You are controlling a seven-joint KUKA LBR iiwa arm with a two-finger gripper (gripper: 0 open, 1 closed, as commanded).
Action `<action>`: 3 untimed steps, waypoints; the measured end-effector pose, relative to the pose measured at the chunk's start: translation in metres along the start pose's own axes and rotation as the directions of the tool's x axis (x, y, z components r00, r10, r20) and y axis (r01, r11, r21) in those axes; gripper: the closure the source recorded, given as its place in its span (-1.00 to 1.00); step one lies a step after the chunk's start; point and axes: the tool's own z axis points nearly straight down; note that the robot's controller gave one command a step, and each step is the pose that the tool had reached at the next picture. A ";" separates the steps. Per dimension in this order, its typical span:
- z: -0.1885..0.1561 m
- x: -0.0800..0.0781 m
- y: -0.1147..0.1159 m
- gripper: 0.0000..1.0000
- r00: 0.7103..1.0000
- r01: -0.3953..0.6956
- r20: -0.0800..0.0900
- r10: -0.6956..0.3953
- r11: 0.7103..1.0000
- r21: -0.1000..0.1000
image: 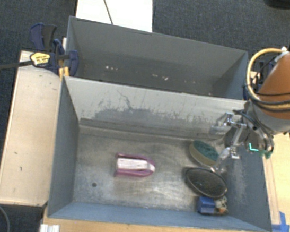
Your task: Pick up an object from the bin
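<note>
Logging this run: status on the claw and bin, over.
Claw low at right side, by teal round disc. Dark oval close beside. Purple tube apart, mid-bin.

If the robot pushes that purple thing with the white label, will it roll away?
Probably not far. The purple packet lies flat on its long side on the bin floor, so it would likely slide rather than roll. It looks small next to the bin, so it is probably light. Its smooth-looking skin may be slippery to grab.
</note>
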 end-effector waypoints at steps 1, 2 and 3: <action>0.118 -0.017 -0.033 -1.00 0.997 -0.073 0.033 0.073 0.997 0.000; 0.122 -0.014 -0.032 1.00 0.997 -0.070 0.020 0.070 0.998 -0.002; -0.069 -0.007 -0.009 1.00 0.945 0.327 0.013 -0.327 0.945 0.006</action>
